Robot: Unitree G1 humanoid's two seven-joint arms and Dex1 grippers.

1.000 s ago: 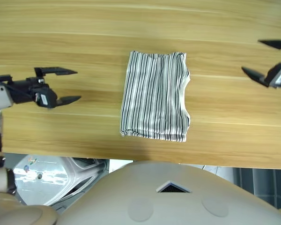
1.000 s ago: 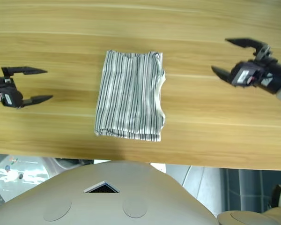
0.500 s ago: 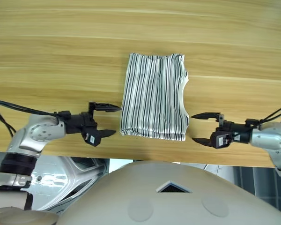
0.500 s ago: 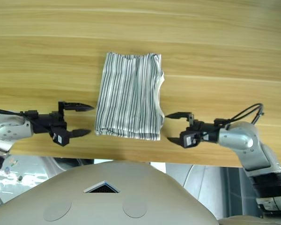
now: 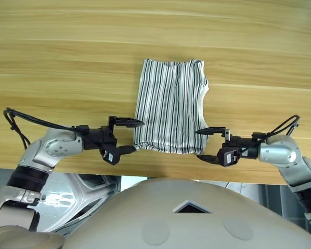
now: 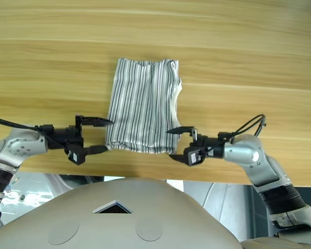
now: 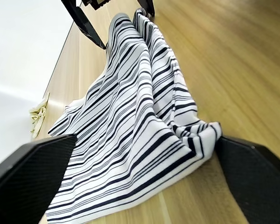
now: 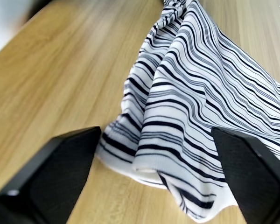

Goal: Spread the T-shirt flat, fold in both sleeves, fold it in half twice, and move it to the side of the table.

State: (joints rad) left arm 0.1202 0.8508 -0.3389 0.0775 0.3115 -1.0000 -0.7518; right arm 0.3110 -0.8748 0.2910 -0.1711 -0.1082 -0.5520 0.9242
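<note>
The left gripper (image 5: 136, 136) and right gripper (image 5: 198, 144), both wide open and empty, flank the near corners of the folded T-shirt (image 5: 172, 106), which lies on the tabletop (image 5: 67, 62) by its near edge. Catching only the upper layers could undo the folds.

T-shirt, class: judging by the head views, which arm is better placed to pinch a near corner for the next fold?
About even. The left gripper, open, brackets the near left corner of the T-shirt; the right gripper, open, brackets the near right corner. Both could probably close at once.
</note>
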